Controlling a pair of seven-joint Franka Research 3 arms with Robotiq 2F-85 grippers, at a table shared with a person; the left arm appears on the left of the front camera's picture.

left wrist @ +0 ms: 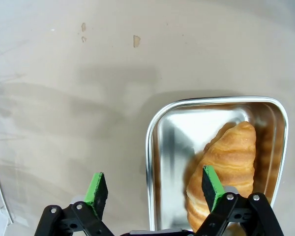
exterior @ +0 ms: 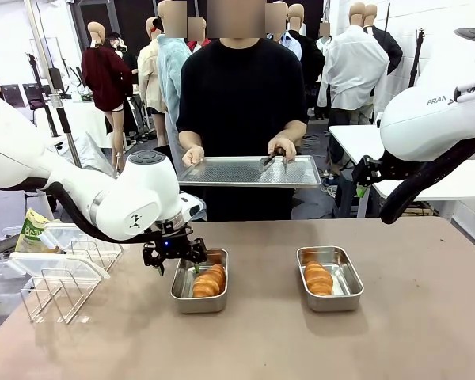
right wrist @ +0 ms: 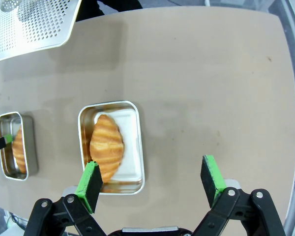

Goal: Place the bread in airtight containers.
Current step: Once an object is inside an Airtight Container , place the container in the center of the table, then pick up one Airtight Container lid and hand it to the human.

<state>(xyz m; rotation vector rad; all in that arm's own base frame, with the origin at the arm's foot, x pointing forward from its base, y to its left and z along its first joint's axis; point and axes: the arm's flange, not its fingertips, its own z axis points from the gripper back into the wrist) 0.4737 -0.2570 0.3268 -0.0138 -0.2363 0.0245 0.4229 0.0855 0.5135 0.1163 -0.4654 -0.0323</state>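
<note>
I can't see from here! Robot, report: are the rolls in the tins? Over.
Left gripper open over left tin edge, roll inside. Right gripper open, empty. Right tin holds second roll. Both tins uncovered.

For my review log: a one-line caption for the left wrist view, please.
Open left gripper hovers over the rim of a steel container holding a bread roll on the table.
</note>
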